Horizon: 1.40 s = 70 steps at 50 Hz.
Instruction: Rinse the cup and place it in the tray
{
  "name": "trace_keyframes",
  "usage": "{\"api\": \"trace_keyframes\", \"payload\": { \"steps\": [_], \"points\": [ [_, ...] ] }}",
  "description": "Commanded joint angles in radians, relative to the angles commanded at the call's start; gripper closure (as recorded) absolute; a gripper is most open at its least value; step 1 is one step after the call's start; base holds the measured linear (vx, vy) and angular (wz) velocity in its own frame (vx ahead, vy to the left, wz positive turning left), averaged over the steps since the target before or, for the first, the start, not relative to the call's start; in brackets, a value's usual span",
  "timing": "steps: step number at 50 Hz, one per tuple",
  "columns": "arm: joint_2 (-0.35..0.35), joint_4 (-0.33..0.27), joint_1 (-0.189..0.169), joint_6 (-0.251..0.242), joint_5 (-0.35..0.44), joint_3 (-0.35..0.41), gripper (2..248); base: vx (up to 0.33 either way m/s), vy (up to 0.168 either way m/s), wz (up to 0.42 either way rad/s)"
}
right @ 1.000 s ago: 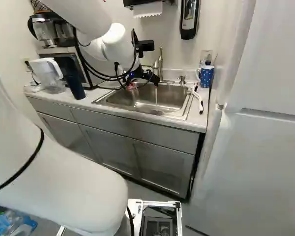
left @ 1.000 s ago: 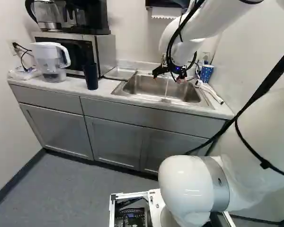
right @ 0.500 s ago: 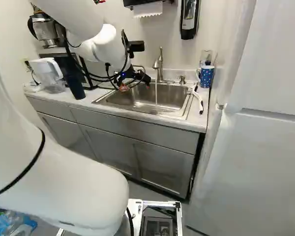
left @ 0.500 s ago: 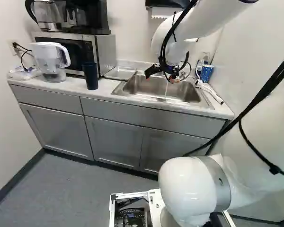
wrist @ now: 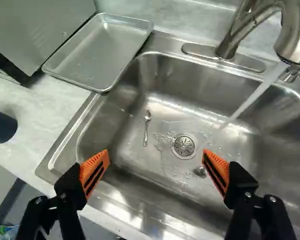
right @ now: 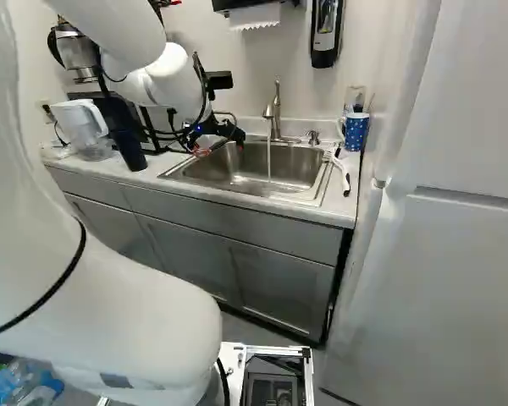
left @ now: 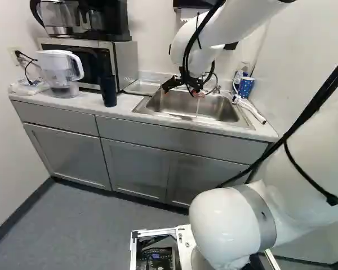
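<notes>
Gripper (left: 180, 91) above sink (wrist: 200, 75), fingers wide apart, open space between, tray (wrist: 92, 55) beside rim

Honestly can't make out any words, numbers, labels or signs anywhere in these views. The wall dispenser (right: 323, 57) has a pale patch on its front, but it's too small to tell if that's print, lol.

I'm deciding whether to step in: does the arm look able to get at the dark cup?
Probably: the gripper hangs open over the sink, with nothing standing between it and the dark cup.
</notes>
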Motion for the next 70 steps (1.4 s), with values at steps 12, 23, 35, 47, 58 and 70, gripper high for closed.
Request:
{"api": "trace_keyframes", "payload": {
  "steps": [12,23,35,47,58,70],
  "points": [
    [-0.016,0.000,0.043,0.000,0.000,-0.014,3,0.000,0.000,0.000],
    [-0.033,0.000,0.082,0.000,0.000,-0.030,3,0.000,0.000,0.000],
    [-0.053,0.000,0.123,0.000,0.000,-0.049,3,0.000,0.000,0.000],
    [-0.068,0.000,0.164,0.000,0.000,-0.063,3,0.000,0.000,0.000],
    [-0.084,0.000,0.202,0.000,0.000,-0.078,3,0.000,0.000,0.000],
    [-0.104,0.000,0.241,0.000,0.000,-0.096,3,0.000,0.000,0.000]
  ]
}}
